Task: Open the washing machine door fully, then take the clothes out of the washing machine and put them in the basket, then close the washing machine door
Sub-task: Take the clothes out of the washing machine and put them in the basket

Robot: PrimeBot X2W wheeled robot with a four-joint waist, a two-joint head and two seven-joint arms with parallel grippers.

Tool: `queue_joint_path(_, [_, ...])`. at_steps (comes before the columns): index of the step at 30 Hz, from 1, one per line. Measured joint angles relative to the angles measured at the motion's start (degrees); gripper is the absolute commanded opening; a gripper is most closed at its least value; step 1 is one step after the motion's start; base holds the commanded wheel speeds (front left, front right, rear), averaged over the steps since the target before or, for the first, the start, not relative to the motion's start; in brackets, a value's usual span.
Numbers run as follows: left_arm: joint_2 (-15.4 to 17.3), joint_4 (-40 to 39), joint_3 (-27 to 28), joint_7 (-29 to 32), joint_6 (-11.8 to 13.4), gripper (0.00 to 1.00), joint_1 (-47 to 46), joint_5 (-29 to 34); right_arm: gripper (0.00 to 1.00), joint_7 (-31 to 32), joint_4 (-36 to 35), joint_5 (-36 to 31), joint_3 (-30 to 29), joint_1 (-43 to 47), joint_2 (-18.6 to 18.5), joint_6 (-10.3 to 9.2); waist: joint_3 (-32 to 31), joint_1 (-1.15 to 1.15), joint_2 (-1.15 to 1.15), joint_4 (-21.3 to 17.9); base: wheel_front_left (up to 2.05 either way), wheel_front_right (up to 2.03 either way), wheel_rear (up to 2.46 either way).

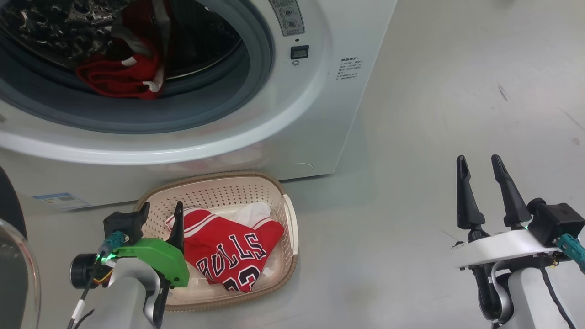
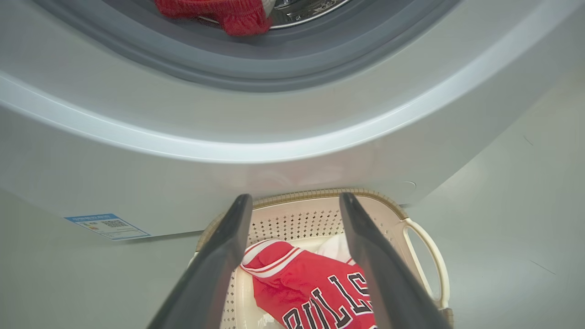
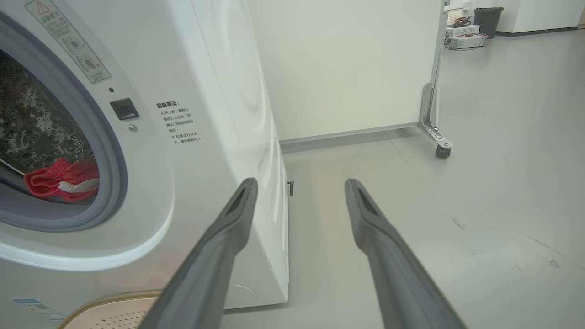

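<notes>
Washing machine door [image 1: 13,274], at the far left edge of the head view, stands swung open, with part of its black rim and clear glass bowl showing. Next to it the washing machine [image 1: 274,137] shows its open mouth. The red shorts [image 1: 116,80] lie bunched at the bottom front of the steel drum [image 1: 45,23], just inside the grey seal [image 1: 137,119]. A small blue label [image 1: 61,200] sits low on the machine's front. Right of the label, the left gripper [image 1: 162,206] hangs over the left end of the basket [image 1: 219,179], its fingers spread apart with nothing between them. The basket stands on the floor [image 1: 411,205] just in front of the machine. The red jersey [image 1: 228,249] lies crumpled inside it, its "BULLS" lettering facing up. Far to the right, the right gripper [image 1: 479,160] is over bare floor, fingers parted and empty, well apart from both basket and machine.
</notes>
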Motion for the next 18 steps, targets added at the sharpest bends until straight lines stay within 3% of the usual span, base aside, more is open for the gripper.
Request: queue_joint_path(18, [0.15, -15.34, 1.77, -0.02, 0.52, 1.0, 6.14, 2.26, 1.0, 0.0, 1.31, -1.18, -0.47, 5.48, -1.14, 0.0, -8.78, 0.0, 0.0, 3.04, 0.0, 0.0, 0.0])
